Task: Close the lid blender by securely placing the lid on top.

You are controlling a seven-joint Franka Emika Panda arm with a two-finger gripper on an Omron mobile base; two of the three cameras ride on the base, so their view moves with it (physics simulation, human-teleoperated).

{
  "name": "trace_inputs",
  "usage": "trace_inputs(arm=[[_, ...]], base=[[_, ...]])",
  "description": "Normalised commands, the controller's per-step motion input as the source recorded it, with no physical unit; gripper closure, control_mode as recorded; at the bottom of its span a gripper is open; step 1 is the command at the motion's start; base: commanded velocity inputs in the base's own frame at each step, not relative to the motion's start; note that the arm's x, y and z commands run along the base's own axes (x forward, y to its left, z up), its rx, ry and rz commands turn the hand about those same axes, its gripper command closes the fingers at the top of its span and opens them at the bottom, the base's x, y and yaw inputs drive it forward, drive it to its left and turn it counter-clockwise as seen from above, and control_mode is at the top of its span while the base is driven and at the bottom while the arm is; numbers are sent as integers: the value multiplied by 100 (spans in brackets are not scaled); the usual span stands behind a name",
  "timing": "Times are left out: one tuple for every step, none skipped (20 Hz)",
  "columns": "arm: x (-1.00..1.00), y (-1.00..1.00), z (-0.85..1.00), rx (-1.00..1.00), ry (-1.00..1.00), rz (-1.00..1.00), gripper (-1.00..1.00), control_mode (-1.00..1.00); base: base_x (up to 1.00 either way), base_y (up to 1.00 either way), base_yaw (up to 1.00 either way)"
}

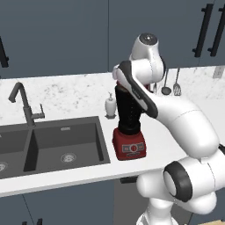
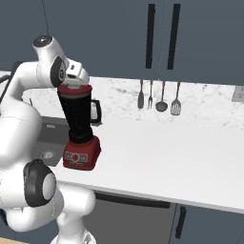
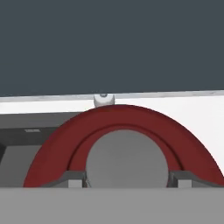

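One white robot arm (image 1: 184,127) rises from the near edge of the bench (image 2: 167,152) and bends over toward the blender (image 2: 78,126), its hand ending right above the jar. The blender stands upright on the white bench just beside the right rim of the dark double sink (image 1: 66,145), its boxy red base with the button panel facing the robot and its side handle pointing away from the sink. The lid (image 2: 74,88) sits at the rim of the black jar, seen as a thin red band in the right base view directly beneath the hand. In the hand view the lid (image 3: 122,131) is very close, a broad red ring around a grey centre, and the claw (image 3: 127,177) sits over it with a finger (image 3: 72,179) showing on each side of the grey centre; the tips touch or nearly touch it, but I cannot tell whether they are clamped on it or spread apart.

Past the blender, a small white soap bottle (image 1: 110,107) stands by the back corner of the sink, and a dark faucet (image 1: 24,103) rises behind the sink farther left. Four utensils (image 2: 159,97) hang on the marble backsplash, well apart from the blender, below dark cabinets (image 2: 162,35) with long black handles.
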Motion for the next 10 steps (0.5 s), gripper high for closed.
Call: trace_inputs(arm=[[1,5,-22,0,-5,0,100,-100],[0,6,-20,0,-2,0,100,-100],[0,6,-16,0,0,0,100,-100],[0,6,-15,0,0,0,100,-100],[0,4,-14,0,0,0,100,-100],[0,4,-14,0,0,0,100,-100],[0,5,-16,0,0,0,100,-100],[0,5,-18,0,0,0,100,-100],[0,5,-21,0,0,0,100,-100],[0,5,-21,-1,0,0,100,-100]], base=[[0,0,0],[0,0,0],[0,0,0],[0,0,0],[0,0,0],[0,0,0],[0,0,0],[0,0,0],[0,0,0],[0,0,0]])
